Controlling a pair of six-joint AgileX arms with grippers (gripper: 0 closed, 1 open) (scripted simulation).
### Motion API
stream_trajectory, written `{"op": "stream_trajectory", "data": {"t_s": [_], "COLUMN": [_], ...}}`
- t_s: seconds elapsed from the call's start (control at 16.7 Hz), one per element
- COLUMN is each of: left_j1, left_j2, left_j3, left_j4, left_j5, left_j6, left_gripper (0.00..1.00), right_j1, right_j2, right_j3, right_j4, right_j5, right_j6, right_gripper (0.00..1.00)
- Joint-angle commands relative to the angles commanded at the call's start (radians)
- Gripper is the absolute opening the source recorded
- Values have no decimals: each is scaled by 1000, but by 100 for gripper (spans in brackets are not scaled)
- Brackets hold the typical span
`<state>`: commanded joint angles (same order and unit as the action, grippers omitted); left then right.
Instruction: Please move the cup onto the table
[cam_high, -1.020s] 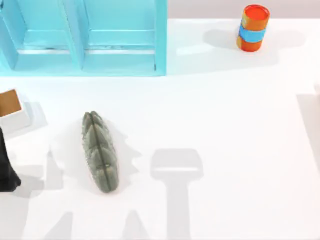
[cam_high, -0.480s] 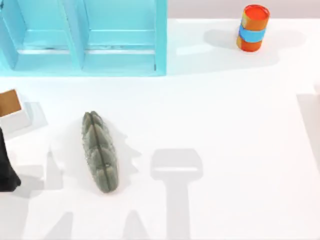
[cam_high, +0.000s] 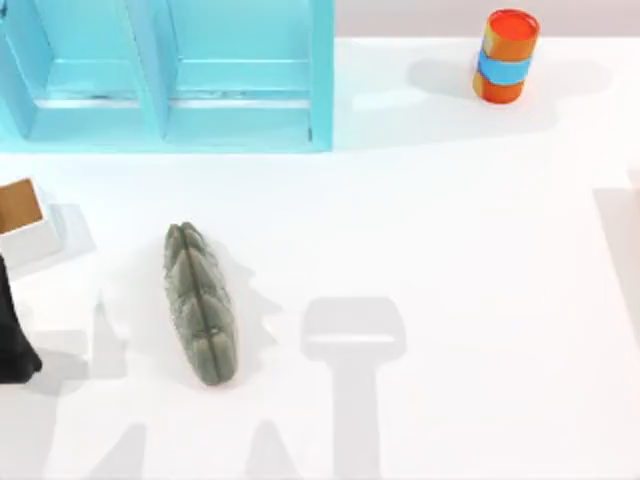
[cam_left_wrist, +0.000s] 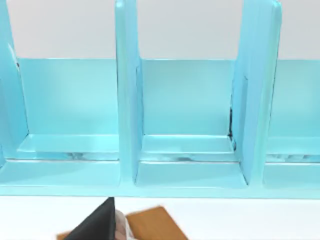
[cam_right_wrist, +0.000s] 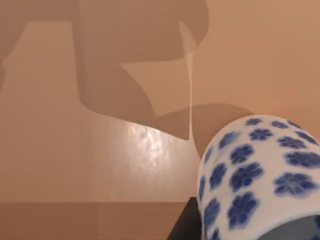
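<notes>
Close up, the right wrist view shows a white cup (cam_right_wrist: 260, 175) with blue flowers; whether the right tool grips it cannot be told.

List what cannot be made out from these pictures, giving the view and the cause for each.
- the cup: right wrist view, cut off by the picture's edge; whether it is gripped cannot be told.
- left gripper: left wrist view, mostly cut off by the picture's edge.
- white box: top view, cut by the left edge.
- shelf unit: top view, cut by the top edge.
</notes>
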<state>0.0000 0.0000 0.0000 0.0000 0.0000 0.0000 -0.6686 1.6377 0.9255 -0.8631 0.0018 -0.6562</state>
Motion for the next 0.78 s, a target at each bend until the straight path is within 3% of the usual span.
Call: {"op": "stream_trajectory", "data": {"t_s": [0.36,0.78], "left_j1": [0,0], "left_j2": [0,0], "left_j3": [0,0], "left_j4": [0,0], "left_j5": [0,0], "left_j6": [0,0], "left_gripper": [100,100], "right_j1": [33,310], "right_j2": [-25,-234], "right_j3": [19,137], "right_j4": [-40,-381], "right_j5": [0,0], "right_j6": [38,308], "right_gripper": [0,0]}}
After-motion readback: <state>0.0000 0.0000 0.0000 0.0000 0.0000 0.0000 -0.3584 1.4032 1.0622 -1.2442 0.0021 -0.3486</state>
